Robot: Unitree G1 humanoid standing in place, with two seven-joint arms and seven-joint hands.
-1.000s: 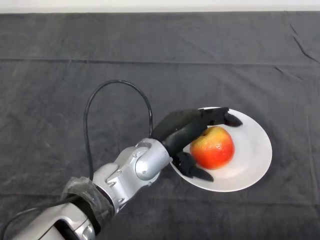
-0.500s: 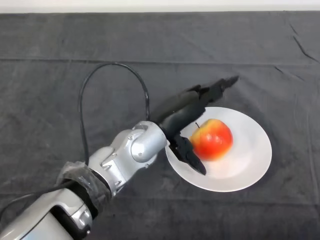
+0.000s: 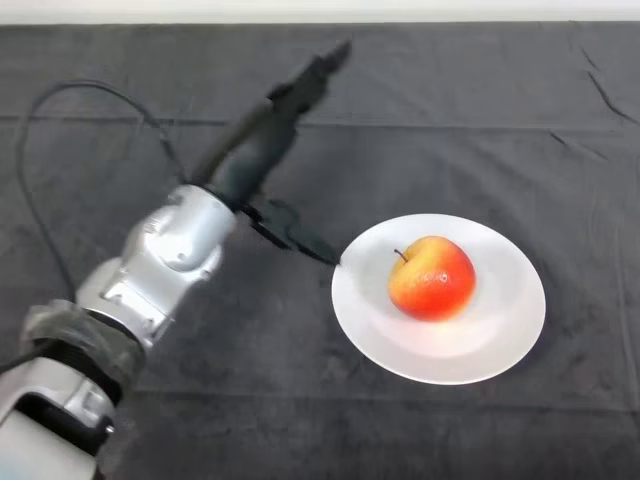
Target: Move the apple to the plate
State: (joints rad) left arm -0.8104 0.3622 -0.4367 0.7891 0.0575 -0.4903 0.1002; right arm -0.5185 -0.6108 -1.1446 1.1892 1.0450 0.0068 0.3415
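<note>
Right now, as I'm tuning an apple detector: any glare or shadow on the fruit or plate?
Head view: the apple carries a small pale highlight on its upper skin and casts a soft grey shadow onto the white plate; the plate itself shows no harsh glare, and the left hand shades neither.

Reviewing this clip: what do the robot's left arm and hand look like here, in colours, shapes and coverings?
The left arm is silver-grey with rounded, smooth metallic housings. Near the lower left it wears a wrinkled, translucent plastic-like wrap. The left hand is matte black: a slim palm with thick, tapering fingers and a pointed thumb. No markings are visible.
</note>
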